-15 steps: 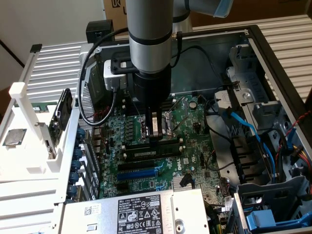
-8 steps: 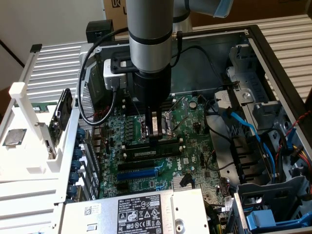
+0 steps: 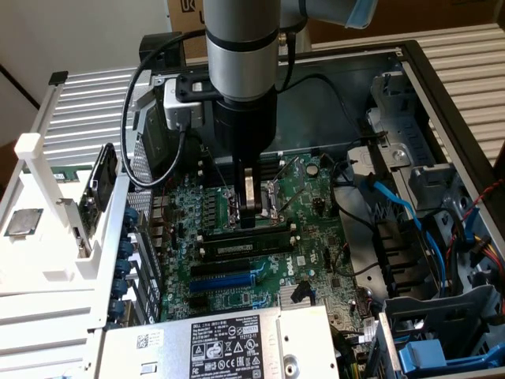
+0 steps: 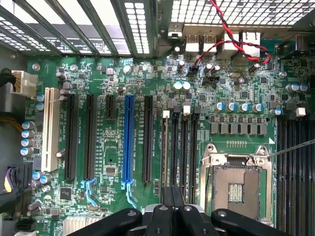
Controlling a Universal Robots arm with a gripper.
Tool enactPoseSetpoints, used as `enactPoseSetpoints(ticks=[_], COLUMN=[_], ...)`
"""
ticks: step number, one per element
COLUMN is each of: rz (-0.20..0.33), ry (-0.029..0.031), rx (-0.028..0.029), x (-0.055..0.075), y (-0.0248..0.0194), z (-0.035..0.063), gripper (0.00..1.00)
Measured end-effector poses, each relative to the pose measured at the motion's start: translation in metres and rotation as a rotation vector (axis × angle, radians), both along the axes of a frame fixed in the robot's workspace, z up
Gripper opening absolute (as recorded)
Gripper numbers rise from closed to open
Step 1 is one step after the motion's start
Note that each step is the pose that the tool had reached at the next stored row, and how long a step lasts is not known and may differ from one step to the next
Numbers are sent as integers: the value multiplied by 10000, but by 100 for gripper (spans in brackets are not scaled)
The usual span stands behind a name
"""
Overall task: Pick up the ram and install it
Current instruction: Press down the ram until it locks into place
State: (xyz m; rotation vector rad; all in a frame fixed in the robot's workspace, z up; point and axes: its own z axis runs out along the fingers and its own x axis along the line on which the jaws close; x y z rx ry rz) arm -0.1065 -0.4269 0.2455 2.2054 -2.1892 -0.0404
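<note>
A: While the gripper point(image 3: 251, 212) has its jaws pressed together, where's the ram point(image 3: 241, 247)?

B: Lying in its slot just beneath the fingertips. Press straight down, evenly, I'd say.

Inside an open PC case: the motherboard point(image 3: 260, 237) is glossy green circuit board w/ matt black plastic slots point(image 4: 71, 137) and one blue plastic slot point(image 4: 128, 140) (a white plastic one point(image 4: 48, 128) sits alongside). At the wrist view's 4 o'clock, the CPU socket frame point(image 4: 236, 184) is bare shiny metal. The case wall point(image 3: 454, 103) is dull grey sheet metal; the arm point(image 3: 241, 39) is smooth brushed silver, its gripper point(image 3: 251, 207) matt black.
</note>
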Motion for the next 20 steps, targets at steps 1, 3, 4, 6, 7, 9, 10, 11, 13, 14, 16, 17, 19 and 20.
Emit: enactPoseSetpoints(ticks=[1,3,4,6,7,9,10,11,13,14,16,17,19,20], rz=[0,-87,-246,-588,-755,-1068,-1239,-1395,-1698,-1851,-2160,-2312,-2623,-2785], ry=[0,0,1,1,1,0,1,1,1,1,1,1,1,1], rx=[0,1,-1,-2,-2,-1,-1,-2,-1,-1,0,1,0,0], x=[0,0,0,0,0,0,0,0,0,0,0,0,0,0], y=[0,0,0,0,0,0,0,0,0,0,0,0,0,0], z=[0,0,1,1,1,0,0,1,0,0,-1,-2,-4,-4], gripper=[10,10,10,10,10,10,10,10,10,10,10,10,10,10])
